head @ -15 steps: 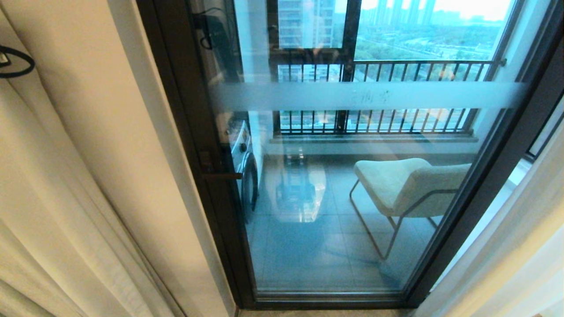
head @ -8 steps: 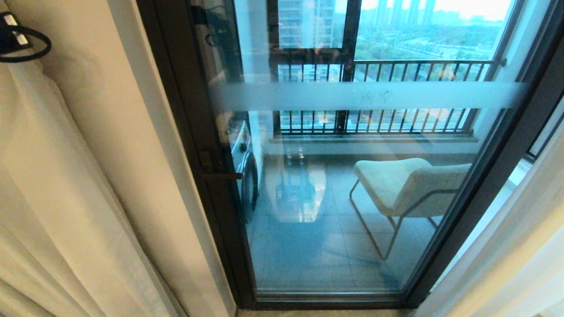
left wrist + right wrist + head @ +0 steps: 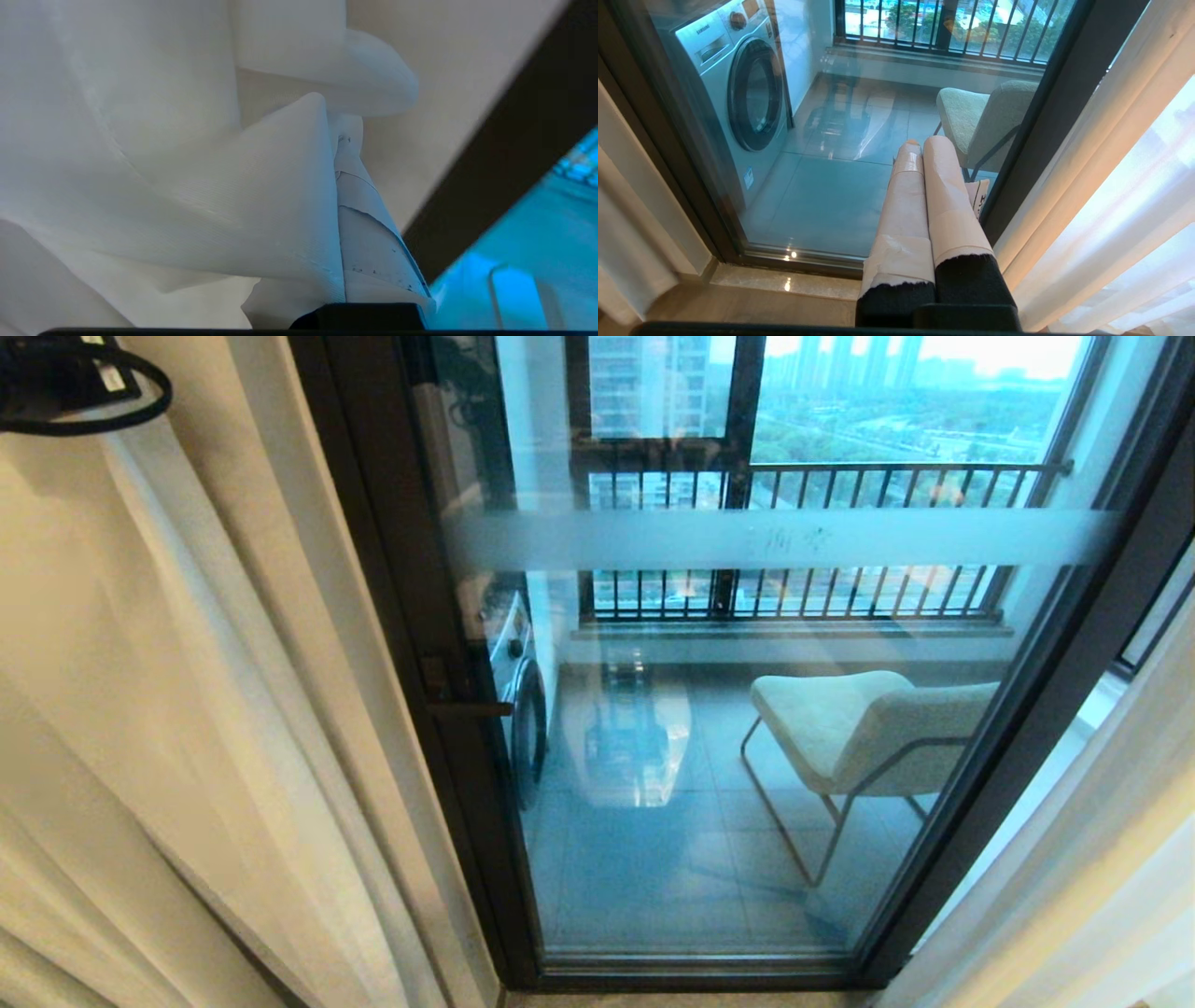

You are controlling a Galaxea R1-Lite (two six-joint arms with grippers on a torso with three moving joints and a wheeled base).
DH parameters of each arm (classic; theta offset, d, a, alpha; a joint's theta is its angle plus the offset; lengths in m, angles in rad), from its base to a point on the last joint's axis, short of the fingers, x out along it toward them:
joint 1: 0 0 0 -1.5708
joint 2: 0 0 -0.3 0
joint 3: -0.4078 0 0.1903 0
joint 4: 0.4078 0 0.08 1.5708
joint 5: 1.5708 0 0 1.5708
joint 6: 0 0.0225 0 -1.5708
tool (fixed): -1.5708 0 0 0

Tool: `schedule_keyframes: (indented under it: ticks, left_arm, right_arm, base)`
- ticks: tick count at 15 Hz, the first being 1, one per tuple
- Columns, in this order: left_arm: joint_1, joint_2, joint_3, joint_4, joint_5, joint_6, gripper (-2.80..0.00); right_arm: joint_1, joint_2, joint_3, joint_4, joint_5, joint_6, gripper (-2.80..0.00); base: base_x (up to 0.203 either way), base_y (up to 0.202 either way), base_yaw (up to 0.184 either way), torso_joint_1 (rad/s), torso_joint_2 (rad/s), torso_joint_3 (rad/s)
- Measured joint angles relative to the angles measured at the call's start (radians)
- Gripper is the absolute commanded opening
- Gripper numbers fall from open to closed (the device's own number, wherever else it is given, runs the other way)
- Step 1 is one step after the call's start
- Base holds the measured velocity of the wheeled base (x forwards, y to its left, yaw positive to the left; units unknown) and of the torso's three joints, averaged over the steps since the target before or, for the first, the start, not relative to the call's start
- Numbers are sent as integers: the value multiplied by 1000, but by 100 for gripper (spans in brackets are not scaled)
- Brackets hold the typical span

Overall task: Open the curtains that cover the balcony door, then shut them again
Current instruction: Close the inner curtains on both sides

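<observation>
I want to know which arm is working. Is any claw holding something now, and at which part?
The left claw is shut on a bunched fold of the left curtain, near its edge beside the balcony door. The right claw is shut and holds nothing.

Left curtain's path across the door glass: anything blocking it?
Nothing visible. The left gripper is shut on the left curtain, which hangs beside the door frame. The door is closed; the chair and washing machine sit behind the glass, out of the way.
</observation>
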Motion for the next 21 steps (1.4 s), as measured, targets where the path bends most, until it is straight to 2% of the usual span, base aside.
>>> schedule_keyframes:
  ticks: [5, 10, 15, 21]
  left_arm:
    - [-104, -68, 74, -3, -31, 10, -280]
    - [-131, -118, 115, -7, -188, 15, -280]
    - [-136, -161, 185, -7, -192, 19, -280]
    - [-138, -188, 201, -5, -195, 20, -280]
  right_arm:
    - [0, 0, 0, 0, 1, 0, -280]
    - [0, 0, 0, 0, 0, 0, -280]
    - [0, 0, 0, 0, 1, 0, -280]
    - [0, 0, 0, 0, 1, 0, -280]
  base:
    - [0, 0, 0, 0, 0, 0]
    - [0, 0, 0, 0, 0, 0]
    - [0, 0, 0, 0, 0, 0]
    - [0, 0, 0, 0, 0, 0]
